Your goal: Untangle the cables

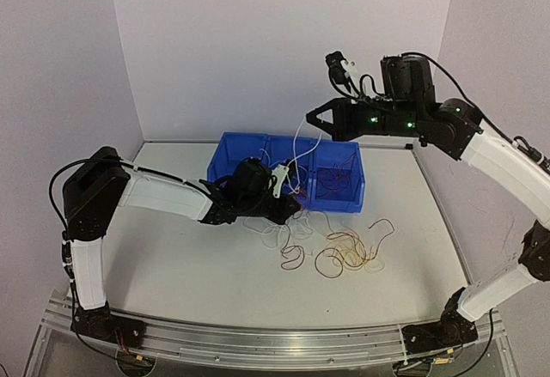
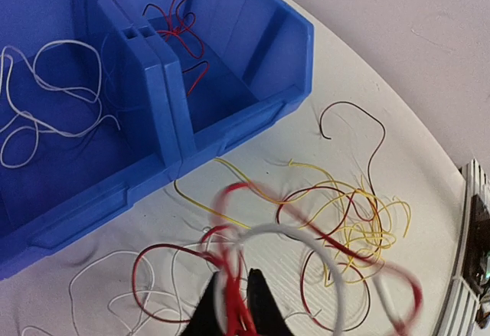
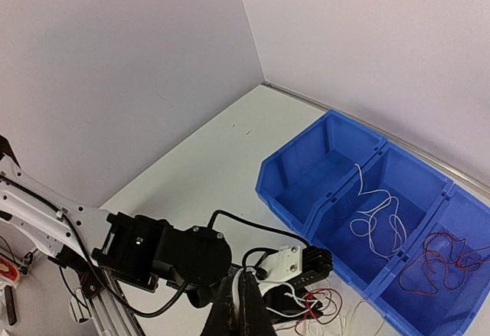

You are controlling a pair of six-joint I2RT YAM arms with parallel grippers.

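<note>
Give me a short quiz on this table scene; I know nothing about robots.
1. True or false: in the blue bin, the white cables and the red cables share one compartment.
2. Which colour lies only on the table, none in the bin? A white, B yellow, C red.
3. Which arm holds its jaws high above the bin?
Key: 1 false; 2 B, the yellow cables; 3 the right arm.

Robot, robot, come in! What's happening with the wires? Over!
Left gripper shut on red cable, white loop with it. Right gripper shut, raised high by the blue bin. Yellow-red pile tangled alongside. Over.
</note>
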